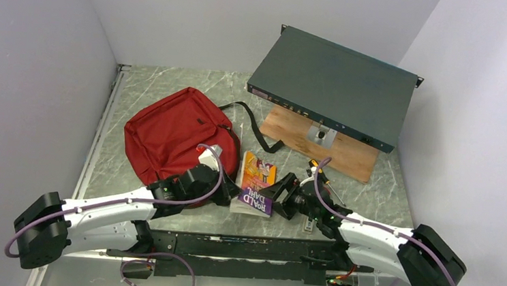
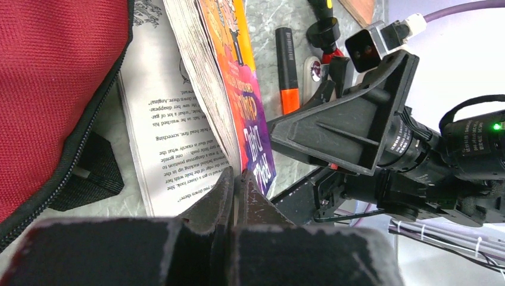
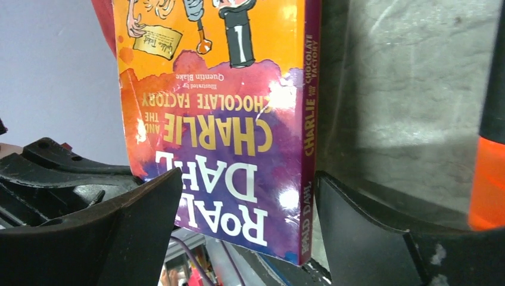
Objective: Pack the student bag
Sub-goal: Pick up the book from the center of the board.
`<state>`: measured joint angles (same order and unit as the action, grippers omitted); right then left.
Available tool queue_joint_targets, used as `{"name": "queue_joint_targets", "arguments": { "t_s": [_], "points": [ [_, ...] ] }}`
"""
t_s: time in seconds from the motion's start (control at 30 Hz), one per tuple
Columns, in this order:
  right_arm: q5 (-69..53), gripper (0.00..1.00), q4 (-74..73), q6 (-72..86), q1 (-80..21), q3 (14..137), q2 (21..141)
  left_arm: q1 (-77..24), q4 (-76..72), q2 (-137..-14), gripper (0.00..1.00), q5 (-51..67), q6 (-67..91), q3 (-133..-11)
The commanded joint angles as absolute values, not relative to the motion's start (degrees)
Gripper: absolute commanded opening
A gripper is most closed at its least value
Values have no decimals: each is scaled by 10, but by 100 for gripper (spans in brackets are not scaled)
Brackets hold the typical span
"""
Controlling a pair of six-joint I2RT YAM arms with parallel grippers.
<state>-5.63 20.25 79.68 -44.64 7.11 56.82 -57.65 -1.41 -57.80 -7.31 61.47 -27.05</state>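
Note:
The dark red student bag (image 1: pixel 173 133) lies at the left of the table, and its zipped edge (image 2: pixel 47 77) fills the left of the left wrist view. Just right of it is a purple and orange paperback (image 1: pixel 256 183), "Charlie and the Chocolate Factory". One page lies flat while the rest of the book (image 2: pixel 238 89) is raised. My left gripper (image 2: pixel 238 179) is shut on the book's near edge. My right gripper (image 3: pixel 249 176) is open, its fingers either side of the cover (image 3: pixel 232 119), with a small gap at the spine.
A flat dark teal metal box (image 1: pixel 334 88) leans on a wooden board (image 1: pixel 345 154) at the back right. An orange and black marker (image 2: pixel 287 68) and a screwdriver (image 2: pixel 324 27) lie right of the book. Grey walls stand on both sides.

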Motion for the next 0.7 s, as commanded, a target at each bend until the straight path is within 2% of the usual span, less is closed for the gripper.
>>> {"name": "queue_joint_targets", "arguments": {
  "t_s": [0.0, 0.13, 0.3, 0.37, 0.6, 0.63, 0.67],
  "points": [
    [-70, 79, 283, 804, -445, 106, 585, -574, -79, -558, 0, -54, 633, -267],
    [-66, 56, 286, 799, -445, 120, 584, -574, -98, -556, 0, -41, 642, -247],
    [-44, 12, 299, 805, -445, 107, 557, -574, -132, -557, 0, -12, 654, -210],
    [-38, 0, 294, 800, -445, 108, 541, -575, -136, -558, 0, -5, 652, -204],
    [-27, 0, 256, 746, -445, 113, 464, -574, -93, -538, 0, 6, 619, -207],
    [-26, 0, 243, 735, -445, 116, 452, -574, -79, -535, 5, 7, 611, -213],
    [-26, 0, 230, 721, -445, 119, 439, -574, -63, -530, 14, 6, 601, -221]
  ]
}}
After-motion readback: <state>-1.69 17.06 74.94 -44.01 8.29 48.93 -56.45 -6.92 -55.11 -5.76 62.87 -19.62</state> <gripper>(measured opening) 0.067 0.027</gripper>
